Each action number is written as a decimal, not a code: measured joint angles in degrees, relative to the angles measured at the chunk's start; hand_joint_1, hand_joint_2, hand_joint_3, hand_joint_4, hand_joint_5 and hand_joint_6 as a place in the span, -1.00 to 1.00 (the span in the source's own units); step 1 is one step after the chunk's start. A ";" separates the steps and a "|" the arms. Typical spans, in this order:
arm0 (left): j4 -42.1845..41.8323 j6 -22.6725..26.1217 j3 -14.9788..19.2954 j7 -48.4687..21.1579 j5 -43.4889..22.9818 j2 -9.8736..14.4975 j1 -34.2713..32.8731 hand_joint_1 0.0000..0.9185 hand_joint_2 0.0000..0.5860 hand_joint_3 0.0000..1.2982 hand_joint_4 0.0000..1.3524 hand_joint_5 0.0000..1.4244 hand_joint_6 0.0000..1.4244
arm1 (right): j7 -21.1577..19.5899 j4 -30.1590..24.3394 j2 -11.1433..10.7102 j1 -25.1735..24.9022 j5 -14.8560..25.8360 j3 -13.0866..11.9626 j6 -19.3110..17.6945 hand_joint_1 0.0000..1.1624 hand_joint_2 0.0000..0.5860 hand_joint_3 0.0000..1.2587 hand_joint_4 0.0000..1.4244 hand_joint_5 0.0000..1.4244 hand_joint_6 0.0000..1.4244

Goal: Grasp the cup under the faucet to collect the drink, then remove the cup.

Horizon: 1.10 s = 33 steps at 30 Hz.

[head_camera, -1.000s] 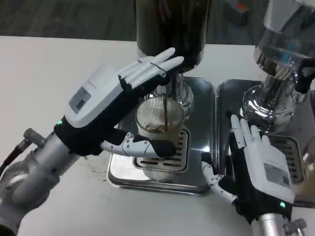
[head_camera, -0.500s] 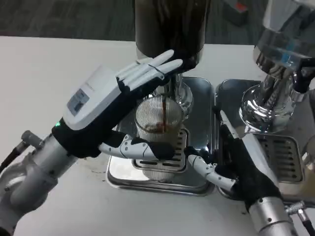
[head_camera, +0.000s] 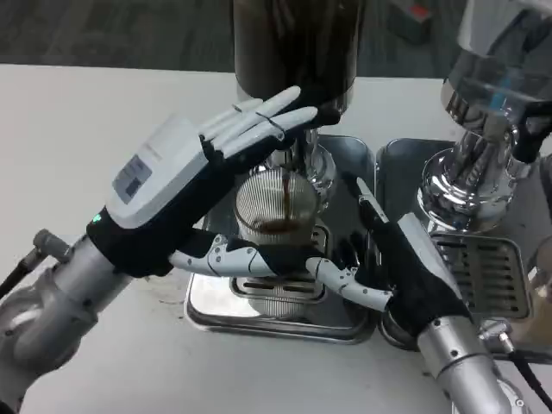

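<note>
Cup: we see the clear ribbed cup (head_camera: 274,205) standing on the slotted grate of the left drip tray (head_camera: 349,321), just under the dark dispenser (head_camera: 293,47). It sits a little toward 12 o'clock from the picture's middle.
Drink: a thin brown stream (head_camera: 285,197) falls into the cup, and a shallow brown pool lies at its bottom.
Left hand: we see our left hand (head_camera: 203,185) around the cup from 9 o'clock. The long white fingers (head_camera: 263,121) stretch flat and close together over the cup toward 1 o'clock, reaching the base of the dispenser. The thumb (head_camera: 228,259) curls under and across the cup's near side at 6 o'clock. We cannot tell whether the fingers actually press the cup or only frame it.
Right hand: our right hand (head_camera: 397,267) lies at 3 o'clock of the cup, turned on edge, its fingers pointing toward 11 o'clock and spread apart. Its thumb (head_camera: 345,283) reaches toward 9 o'clock, close to the cup's base and the tip of the left thumb. It holds nothing that we can see.
Second machine: a shiny chrome dispenser (head_camera: 483,129) stands at 2 o'clock on its own drip tray (head_camera: 483,280), just beside the first.
Table: the white table (head_camera: 95,121) carries both trays.
</note>
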 measured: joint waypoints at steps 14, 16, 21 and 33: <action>-0.42 0.00 0.07 0.27 -0.28 0.30 0.73 -1.00 -0.47 -0.68 -0.87 -0.63 -0.74 | 0.37 3.22 1.90 -3.00 0.30 0.89 -1.77 0.09 -0.11 -1.00 -1.00 -1.00 -1.00; -0.49 0.01 0.08 0.27 -0.31 0.44 0.76 -1.00 -0.46 -0.68 -0.87 -0.63 -0.74 | 0.42 3.83 2.01 -3.37 0.36 0.93 -2.30 0.09 -0.11 -1.00 -1.00 -1.00 -1.00; -0.70 0.05 0.18 0.27 -0.49 1.05 0.85 -1.00 -0.46 -0.68 -0.86 -0.63 -0.74 | 0.58 4.55 2.25 -3.72 0.42 1.29 -2.49 0.08 -0.12 -1.00 -1.00 -1.00 -1.00; -1.48 2.11 3.52 0.52 -3.75 1.65 1.52 -1.00 -0.46 -0.70 -0.90 -0.65 -0.79 | 1.04 4.79 2.48 -4.34 0.57 1.61 -2.94 0.07 -0.10 -1.00 -1.00 -1.00 -1.00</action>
